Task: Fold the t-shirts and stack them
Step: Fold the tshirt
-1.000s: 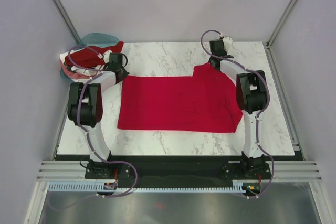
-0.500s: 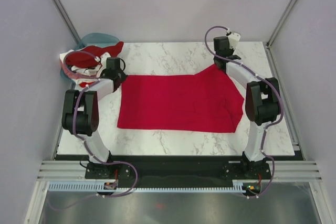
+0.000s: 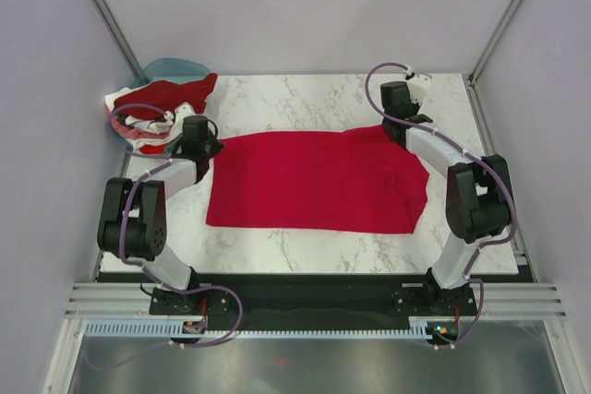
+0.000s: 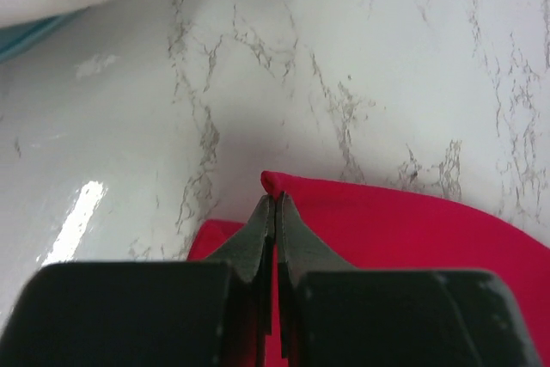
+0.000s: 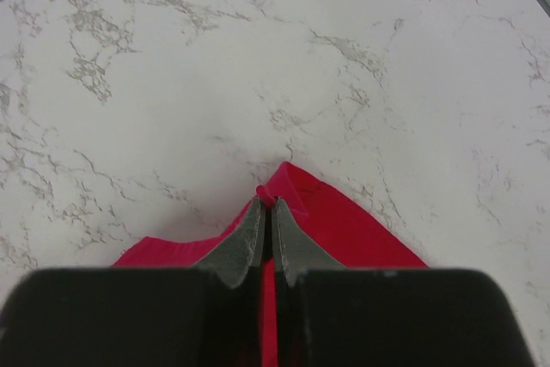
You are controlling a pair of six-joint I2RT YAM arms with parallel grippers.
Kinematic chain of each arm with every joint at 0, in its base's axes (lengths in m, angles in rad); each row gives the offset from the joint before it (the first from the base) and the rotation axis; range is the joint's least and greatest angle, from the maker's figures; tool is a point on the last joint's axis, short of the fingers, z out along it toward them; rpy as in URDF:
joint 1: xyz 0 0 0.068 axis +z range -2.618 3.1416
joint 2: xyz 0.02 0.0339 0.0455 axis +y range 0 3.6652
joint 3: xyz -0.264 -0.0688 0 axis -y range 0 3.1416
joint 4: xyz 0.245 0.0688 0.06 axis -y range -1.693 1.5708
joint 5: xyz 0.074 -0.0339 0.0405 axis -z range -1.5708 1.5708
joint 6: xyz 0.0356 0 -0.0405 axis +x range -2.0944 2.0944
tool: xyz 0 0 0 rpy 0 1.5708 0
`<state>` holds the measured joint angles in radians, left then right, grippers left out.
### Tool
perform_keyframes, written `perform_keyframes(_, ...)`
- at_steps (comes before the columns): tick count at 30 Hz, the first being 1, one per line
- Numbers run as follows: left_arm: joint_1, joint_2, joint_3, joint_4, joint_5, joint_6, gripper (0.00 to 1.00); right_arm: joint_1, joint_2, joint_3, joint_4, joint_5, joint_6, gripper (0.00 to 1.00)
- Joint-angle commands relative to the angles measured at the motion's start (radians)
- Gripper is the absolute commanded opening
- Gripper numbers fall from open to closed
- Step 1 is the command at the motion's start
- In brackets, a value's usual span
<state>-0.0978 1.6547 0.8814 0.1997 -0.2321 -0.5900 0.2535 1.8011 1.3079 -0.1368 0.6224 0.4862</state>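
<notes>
- As seen from the top external camera, the crimson t-shirt [image 3: 314, 182] lies spread flat in the middle of the marble table [image 3: 305, 94]. Its long axis runs left to right, and collar and hem cannot be told apart.
- A crease slants from the shirt's far right corner toward its near right edge.
- The left gripper [image 3: 215, 143] meets the shirt's far left corner. Its arm rises from the near edge, its elbow is bent out over the table's left side, and its forearm reaches in to the right.
- The right gripper [image 3: 398, 127] meets the far right corner. Its arm mirrors the left arm, with its elbow out to the right and its forearm angled back to the left.
- The other t-shirts [image 3: 152, 103], dark red and white, lie heaped on the teal basin [image 3: 174, 66] at the far left corner of the table.
- From the left wrist camera, the left gripper [image 4: 273, 201] has its fingers pressed together, with a raised fold of the crimson t-shirt [image 4: 412, 229] pinched between the tips. Bare table [image 4: 344, 58] lies beyond, and white cloth and the teal basin [image 4: 34, 32] show at the upper left.
- From the right wrist camera, the right gripper [image 5: 266, 204] is likewise closed tight on a peaked corner of the crimson t-shirt [image 5: 344, 229], which is lifted slightly off the table [image 5: 258, 58].
</notes>
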Motion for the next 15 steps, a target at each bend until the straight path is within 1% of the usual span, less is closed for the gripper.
perform_keyframes(1, -0.003, -0.119, -0.065, 0.116, -0.01, 0.044, 0.02, 0.0, -0.1, -0.048, 0.013, 0.028, 0.02, 0.0)
perform_keyframes(4, -0.003, -0.163, -0.12, 0.148, 0.014, 0.053, 0.02, 0.001, -0.143, -0.097, 0.006, 0.036, 0.023, 0.0)
perform_keyframes(15, -0.003, -0.283, -0.245, 0.147, 0.043, 0.029, 0.02, 0.039, -0.304, -0.228, -0.024, 0.103, 0.008, 0.0)
